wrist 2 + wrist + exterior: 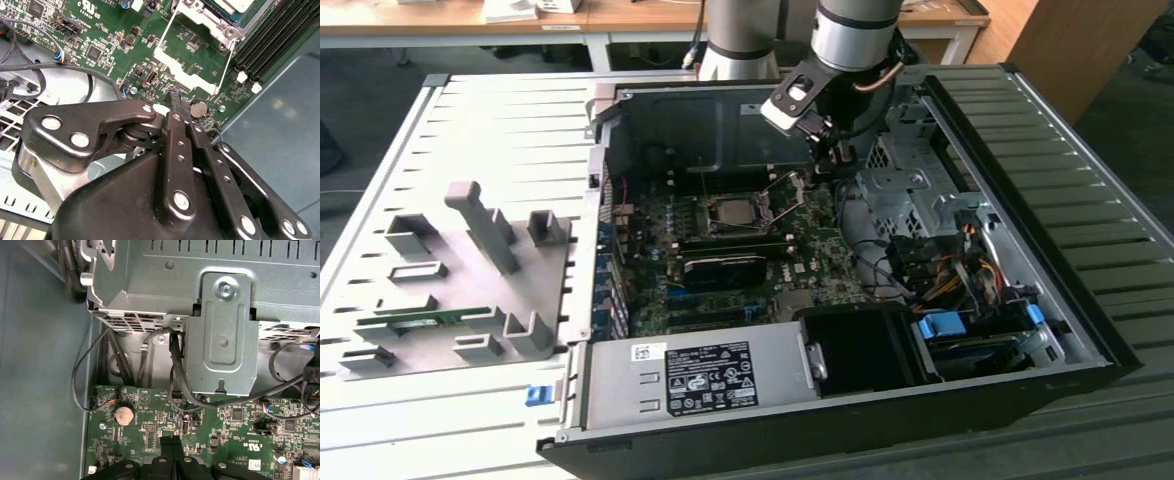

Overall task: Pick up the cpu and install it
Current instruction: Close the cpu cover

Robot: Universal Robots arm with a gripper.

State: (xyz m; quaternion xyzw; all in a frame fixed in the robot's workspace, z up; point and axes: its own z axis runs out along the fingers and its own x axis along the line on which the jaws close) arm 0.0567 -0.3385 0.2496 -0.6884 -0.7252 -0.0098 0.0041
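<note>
Closed gripper (174,96) near cpu (731,212)

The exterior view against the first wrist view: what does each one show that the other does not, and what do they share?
Exterior view: the cpu lying in its open socket, the power supply, the grey fixture plate. First wrist view: a coin battery and a metal bracket. Shared: the green motherboard and the shut gripper over it.
</note>
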